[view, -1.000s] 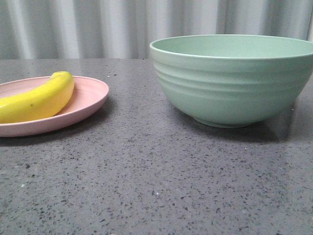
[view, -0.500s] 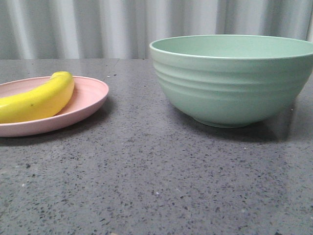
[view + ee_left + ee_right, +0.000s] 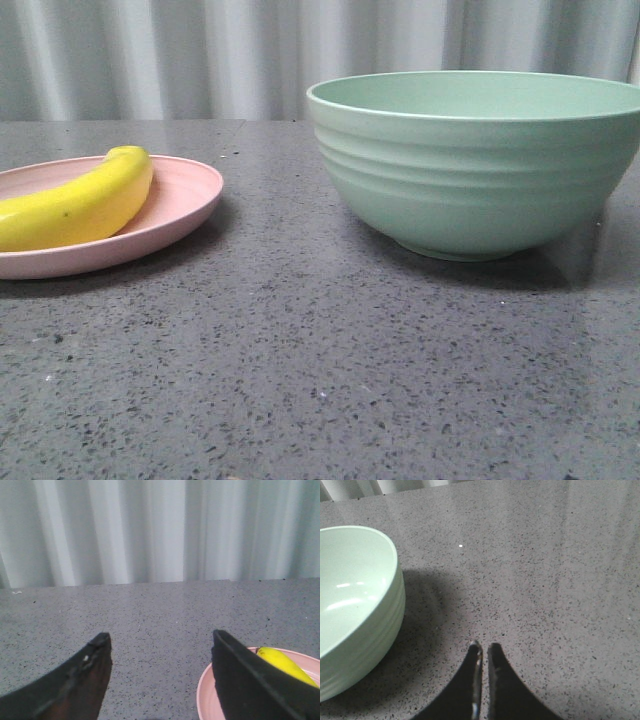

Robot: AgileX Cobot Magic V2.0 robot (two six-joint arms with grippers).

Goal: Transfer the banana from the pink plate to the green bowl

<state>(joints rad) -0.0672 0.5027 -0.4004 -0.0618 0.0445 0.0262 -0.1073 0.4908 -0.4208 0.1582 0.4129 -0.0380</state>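
Note:
The yellow banana (image 3: pixel 80 203) lies on the pink plate (image 3: pixel 185 195) at the left of the front view. The green bowl (image 3: pixel 475 165) stands at the right and holds nothing that I can see. No gripper shows in the front view. In the left wrist view my left gripper (image 3: pixel 160 640) is open and empty above the table, with the pink plate (image 3: pixel 204 695) and the banana's tip (image 3: pixel 282 662) partly hidden behind one finger. In the right wrist view my right gripper (image 3: pixel 485 647) is shut and empty, over bare table beside the green bowl (image 3: pixel 355 605).
The grey speckled table (image 3: pixel 320 370) stretches between plate and bowl. A pale corrugated wall (image 3: pixel 200 55) runs along the table's back edge.

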